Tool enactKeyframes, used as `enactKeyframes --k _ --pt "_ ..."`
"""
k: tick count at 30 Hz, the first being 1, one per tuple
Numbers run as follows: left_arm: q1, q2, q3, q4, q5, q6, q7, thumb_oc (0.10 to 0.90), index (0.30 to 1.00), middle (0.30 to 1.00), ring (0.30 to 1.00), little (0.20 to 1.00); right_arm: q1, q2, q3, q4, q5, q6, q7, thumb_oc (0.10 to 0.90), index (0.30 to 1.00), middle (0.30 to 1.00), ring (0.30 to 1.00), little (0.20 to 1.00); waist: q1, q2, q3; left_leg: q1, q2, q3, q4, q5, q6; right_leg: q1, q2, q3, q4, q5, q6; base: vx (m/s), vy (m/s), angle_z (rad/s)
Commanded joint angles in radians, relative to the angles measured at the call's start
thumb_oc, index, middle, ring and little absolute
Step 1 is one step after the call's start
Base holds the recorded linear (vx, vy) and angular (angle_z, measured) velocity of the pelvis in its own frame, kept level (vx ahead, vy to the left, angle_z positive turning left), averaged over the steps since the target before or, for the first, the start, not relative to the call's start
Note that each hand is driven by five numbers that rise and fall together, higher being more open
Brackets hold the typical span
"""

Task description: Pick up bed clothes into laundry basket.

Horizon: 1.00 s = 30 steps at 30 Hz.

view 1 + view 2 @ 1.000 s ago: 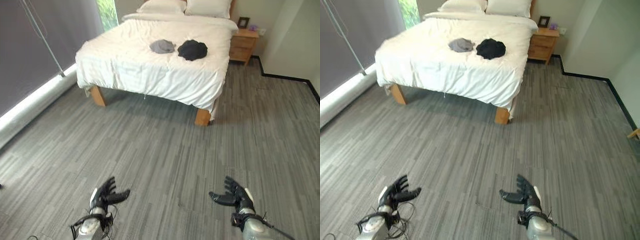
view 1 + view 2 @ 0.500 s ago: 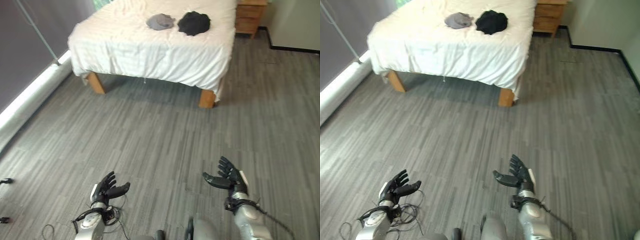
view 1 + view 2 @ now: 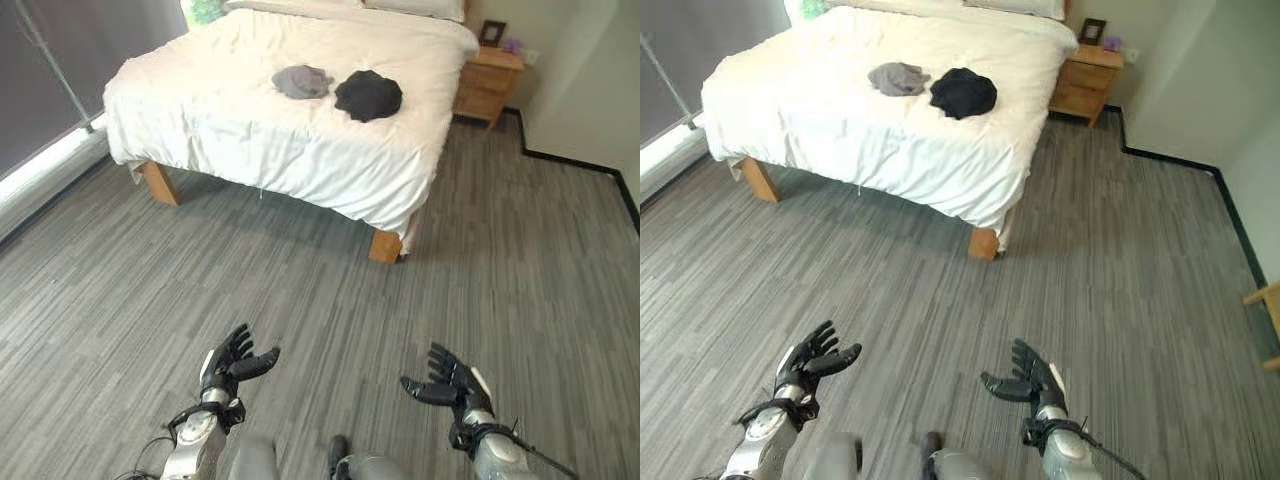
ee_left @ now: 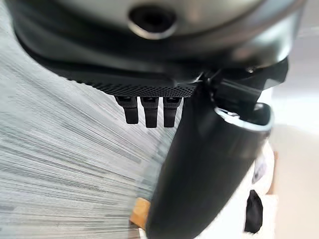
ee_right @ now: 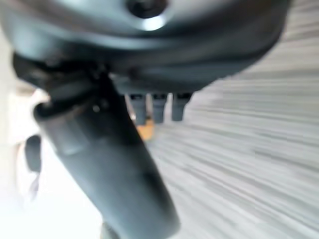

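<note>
Nightstand [image 3: 487,85] beside bed [image 3: 250,120], chair corner [image 3: 1267,300]

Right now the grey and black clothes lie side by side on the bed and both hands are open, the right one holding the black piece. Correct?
Not quite. The right hand holds nothing; the black piece lies on the bed beside the grey piece, as the left eye view shows. The left hand is open too, over the floor.

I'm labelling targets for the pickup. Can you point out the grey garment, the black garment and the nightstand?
grey garment [image 3: 302,81]: left eye view, middle of the crumpled cloth on the bed.
black garment [image 3: 368,95]: left eye view, centre of the dark heap.
nightstand [image 3: 488,85]: left eye view, its wooden drawer front.
</note>
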Motion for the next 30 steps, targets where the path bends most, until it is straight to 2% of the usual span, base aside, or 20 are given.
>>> enactKeyframes --k 1,2,3,5,6,7,8,9,11,13,15,17,18,19,21,22,23,24,26,30 --pt "-0.089 0.059 0.053 -0.078 0.024 -0.091 -0.007 0.800 0.900 0.900 0.900 0.900 -0.115 -0.065 -0.007 -0.093 0.006 -0.090 -0.003 0.800 0.900 0.900 0.900 0.900 0.027 0.032 -0.027 0.183 0.032 -0.005 -0.327 -0.029 -0.098 0.091 -0.085 0.034 -0.115 0.068 0.089 0.70 0.140 -0.35" --pt "-0.072 0.074 0.072 -0.082 -0.008 -0.100 -0.027 0.800 0.900 0.900 0.900 0.900 -0.152 -0.068 0.005 -0.108 -0.007 -0.109 -0.005 0.800 0.900 0.900 0.900 0.900 0.066 0.059 -0.046 0.198 0.046 -0.013 -0.649 0.010 -0.098 0.158 -0.071 0.041 -0.124 0.022 0.109 0.73 0.184 -0.68" --pt "-0.072 0.076 0.073 -0.077 0.004 -0.102 -0.019 0.800 0.900 0.900 0.900 0.900 -0.159 -0.062 0.019 -0.101 -0.016 -0.112 -0.001 0.800 0.900 0.900 0.900 0.900 0.077 0.070 -0.058 0.218 0.037 -0.035 -0.812 0.061 -0.103 0.168 -0.063 0.048 -0.122 0.001 0.115 0.95 0.221 -0.67" --pt "-0.072 0.084 0.084 -0.076 0.005 -0.103 -0.014 0.800 0.900 0.900 0.900 0.900 -0.200 -0.039 0.025 -0.068 0.001 -0.114 -0.002 0.800 0.900 0.900 0.900 0.900 0.107 0.069 -0.083 0.211 0.034 -0.038 -0.948 0.084 -0.123 0.257 -0.073 0.042 -0.135 -0.044 0.129 0.71 0.142 -0.38" --pt "-0.077 0.091 0.086 -0.076 0.003 -0.103 -0.012 0.800 0.900 0.900 0.900 0.900 -0.212 -0.017 0.027 -0.056 0.023 -0.111 -0.002 0.800 0.900 0.900 0.900 0.900 0.108 0.066 -0.092 0.209 0.038 -0.016 -0.917 0.092 -0.123 0.285 -0.083 0.042 -0.124 -0.053 0.134 0.84 0.259 -0.20" --pt "-0.070 0.096 0.091 -0.091 -0.012 -0.098 -0.016 0.800 0.900 0.900 0.900 0.900 -0.190 0.042 0.038 -0.093 0.087 -0.100 0.021 0.800 0.900 0.900 0.900 0.900 0.101 0.056 -0.113 0.231 0.023 0.005 -0.860 0.058 -0.089 0.276 -0.125 0.035 -0.040 -0.043 0.162 0.57 0.214 -0.18" --pt "-0.069 0.097 0.091 -0.092 -0.012 -0.097 -0.016 0.800 0.900 0.900 0.900 0.900 -0.189 0.042 0.038 -0.095 0.087 -0.099 0.021 0.800 0.900 0.900 0.900 0.900 0.101 0.053 -0.115 0.230 0.021 0.007 -0.859 0.057 -0.088 0.274 -0.129 0.036 -0.036 -0.046 0.163 0.52 0.247 -0.11" --pt "-0.074 0.094 0.087 -0.088 -0.003 -0.096 -0.018 0.800 0.900 0.900 0.900 0.900 -0.190 0.063 0.053 -0.085 0.089 -0.104 0.018 0.800 0.900 0.900 0.900 0.900 0.110 0.042 -0.119 0.220 0.003 0.012 -0.818 0.036 -0.068 0.243 -0.154 0.032 0.057 -0.002 0.180 0.34 0.181 0.02" --pt "-0.076 0.091 0.081 -0.115 0.009 -0.085 -0.019 0.800 0.900 0.900 0.900 0.900 -0.175 0.090 0.068 -0.098 0.082 -0.096 0.026 0.800 0.900 0.900 0.900 0.900 0.122 0.021 -0.122 0.266 -0.043 0.020 -0.792 -0.032 -0.014 0.175 -0.216 0.043 0.344 0.251 0.207 0.50 0.333 -0.01" --pt "-0.100 0.094 0.065 -0.144 -0.007 -0.091 -0.027 0.800 0.900 0.900 0.900 0.900 -0.174 0.098 0.094 -0.116 0.079 -0.091 0.040 0.800 0.900 0.900 0.900 0.900 0.090 0.057 -0.085 0.357 -0.041 0.007 -0.814 -0.069 0.018 0.004 -0.209 0.064 0.570 0.335 0.205 0.44 0.337 0.20" --pt "-0.103 0.103 0.063 -0.201 -0.013 -0.098 -0.040 0.800 0.900 0.900 0.900 0.900 -0.177 0.079 0.101 -0.148 0.013 -0.084 0.045 0.800 0.900 0.900 0.900 0.900 0.067 0.072 -0.068 0.425 -0.051 -0.020 -0.836 -0.104 0.039 -0.074 -0.227 0.047 0.642 0.305 0.199 0.48 0.196 0.66" --pt "-0.112 0.112 0.042 -0.245 -0.007 -0.105 -0.064 0.800 0.900 0.900 0.900 0.900 -0.175 0.051 0.083 -0.180 -0.016 -0.084 0.054 0.800 0.900 0.900 0.900 0.900 0.043 0.073 -0.073 0.487 -0.058 -0.049 -0.866 -0.127 0.039 -0.138 -0.241 0.024 0.558 0.258 0.188 0.65 -0.013 0.72" --pt "-0.139 0.112 -0.009 -0.263 -0.043 -0.117 -0.104 0.800 0.900 0.900 0.900 0.900 -0.180 0.009 0.041 -0.216 -0.007 -0.098 0.053 0.800 0.900 0.900 0.900 0.900 0.009 0.060 -0.070 0.542 -0.081 -0.103 -0.870 -0.159 0.023 -0.191 -0.206 0.042 0.353 0.213 0.182 0.55 -0.136 0.86" --pt "-0.140 0.111 -0.009 -0.262 -0.043 -0.117 -0.105 0.800 0.900 0.900 0.900 0.900 -0.180 0.009 0.041 -0.217 -0.007 -0.097 0.053 0.800 0.900 0.900 0.900 0.900 0.007 0.062 -0.070 0.541 -0.079 -0.106 -0.871 -0.157 0.022 -0.188 -0.204 0.038 0.346 0.218 0.181 0.60 -0.229 1.15" --pt "-0.156 0.117 -0.060 -0.290 -0.079 -0.123 -0.155 0.800 0.900 0.900 0.900 0.900 -0.196 -0.069 -0.015 -0.286 0.005 -0.120 0.051 0.800 0.900 0.900 0.900 0.900 -0.033 0.030 -0.069 0.596 -0.106 -0.186 -0.875 -0.194 -0.002 -0.173 -0.146 0.143 0.024 0.217 0.204 0.48 -0.216 1.31" --pt "-0.165 0.121 -0.078 -0.290 -0.093 -0.126 -0.167 0.800 0.900 0.900 0.900 0.900 -0.213 -0.096 -0.027 -0.303 0.011 -0.127 0.042 0.800 0.900 0.900 0.900 0.900 -0.037 0.014 -0.072 0.608 -0.111 -0.207 -0.888 -0.207 -0.009 -0.169 -0.139 0.180 -0.030 0.217 0.219 0.46 -0.208 1.57" --pt "-0.196 0.128 -0.091 -0.288 -0.043 -0.143 -0.145 0.800 0.900 0.900 0.900 0.900 -0.269 -0.167 -0.041 -0.302 -0.023 -0.150 0.028 0.800 0.900 0.900 0.900 0.900 -0.041 0.005 -0.065 0.630 -0.102 -0.235 -0.901 -0.217 -0.016 -0.152 -0.122 0.220 -0.062 0.212 0.238 0.31 -0.184 1.42" --pt "-0.171 0.134 -0.102 -0.349 -0.112 -0.112 -0.220 0.800 0.900 0.900 0.900 0.900 -0.276 -0.229 -0.081 -0.368 -0.009 -0.124 0.060 0.800 0.900 0.900 0.900 0.900 -0.032 -0.003 -0.077 0.627 -0.102 -0.251 -0.896 -0.226 -0.018 -0.129 -0.122 0.219 -0.052 0.205 0.236 0.28 -0.172 1.45" --pt "-0.114 0.129 -0.126 -0.376 -0.144 -0.109 -0.248 0.800 0.900 0.900 0.900 0.900 -0.339 -0.293 -0.083 -0.369 0.010 -0.135 0.054 0.800 0.900 0.900 0.900 0.900 -0.009 -0.020 -0.096 0.627 -0.108 -0.276 -0.900 -0.229 -0.016 -0.128 -0.129 0.213 -0.023 0.205 0.220 0.25 -0.153 0.93" --pt "-0.038 0.137 -0.212 -0.430 -0.209 -0.087 -0.298 0.800 0.900 0.900 0.900 0.900 -0.675 -0.540 0.088 -0.120 -0.058 -0.109 0.030 0.800 0.900 0.900 0.900 0.900 0.022 -0.027 -0.114 0.606 -0.097 -0.328 -0.915 -0.216 -0.031 -0.081 -0.111 0.171 -0.111 0.199 0.195 0.16 -0.115 0.40"
